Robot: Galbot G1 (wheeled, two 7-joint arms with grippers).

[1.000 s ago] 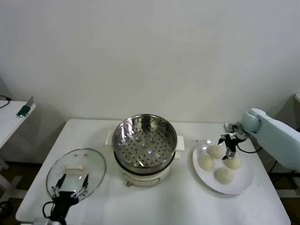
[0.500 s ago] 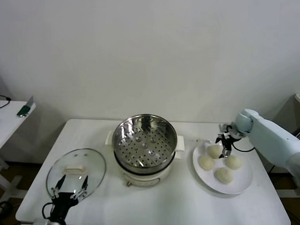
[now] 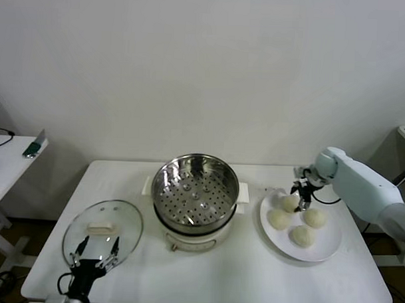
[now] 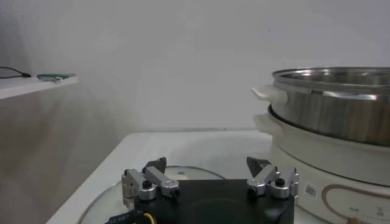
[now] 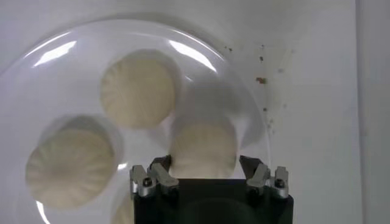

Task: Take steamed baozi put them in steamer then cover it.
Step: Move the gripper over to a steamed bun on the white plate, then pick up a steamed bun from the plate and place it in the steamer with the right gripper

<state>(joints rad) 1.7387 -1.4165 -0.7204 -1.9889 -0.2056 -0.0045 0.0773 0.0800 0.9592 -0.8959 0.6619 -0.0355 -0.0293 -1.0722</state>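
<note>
Several off-white baozi lie on a white plate (image 3: 327, 251) at the right. My right gripper (image 3: 300, 200) (image 5: 204, 165) is lowered over the farthest baozi (image 3: 290, 203) (image 5: 203, 146) and straddles it, open: one finger touches its side, and a small gap shows at the other. Other baozi (image 5: 139, 91) (image 5: 70, 167) lie beside it. The steamer (image 3: 194, 191) (image 4: 335, 103), a steel pot with an empty perforated tray, stands mid-table. My left gripper (image 3: 96, 249) (image 4: 207, 164) rests open over the glass lid (image 3: 103, 228) (image 4: 183, 173) at the front left.
A side table (image 3: 6, 161) with a small green item (image 3: 33, 147) stands at the far left. The white table's front edge (image 3: 204, 301) runs just below the lid and plate. Small brown specks (image 5: 262, 79) mark the tabletop beside the plate.
My right gripper has shifted left from between the buns to the farthest baozi and lowered around it, its fingers narrowing. The left arm has not moved.
</note>
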